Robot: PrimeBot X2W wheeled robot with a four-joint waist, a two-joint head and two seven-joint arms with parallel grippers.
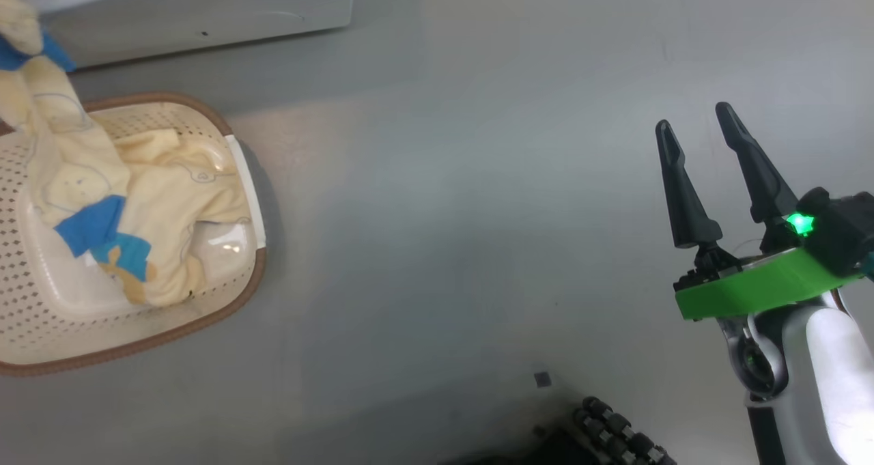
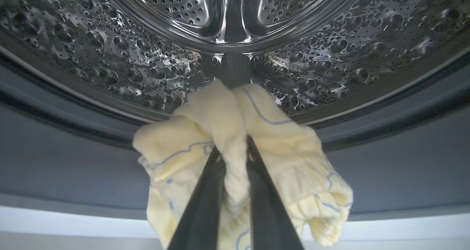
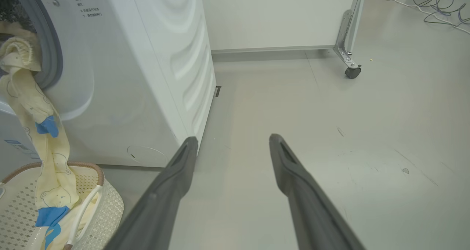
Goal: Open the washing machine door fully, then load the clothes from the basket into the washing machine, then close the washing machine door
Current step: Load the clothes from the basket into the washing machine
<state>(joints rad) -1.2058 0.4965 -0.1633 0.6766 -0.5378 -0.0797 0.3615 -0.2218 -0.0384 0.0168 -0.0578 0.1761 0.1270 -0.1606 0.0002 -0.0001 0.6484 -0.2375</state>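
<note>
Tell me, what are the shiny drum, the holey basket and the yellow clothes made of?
The drum looks like polished steel: mirror glints, punched holes. The basket seems matte cream plastic, moulded holes. The clothes look like soft knit cloth, probably cotton: folds, ribbed cuff.

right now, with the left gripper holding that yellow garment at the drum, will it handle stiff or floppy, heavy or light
Likely floppy: the garment hangs in a long limp strip from the washing machine mouth down into the basket. Probably light, since the left gripper holds it by one bunched fold. Its tail may drag on the rim.
</note>
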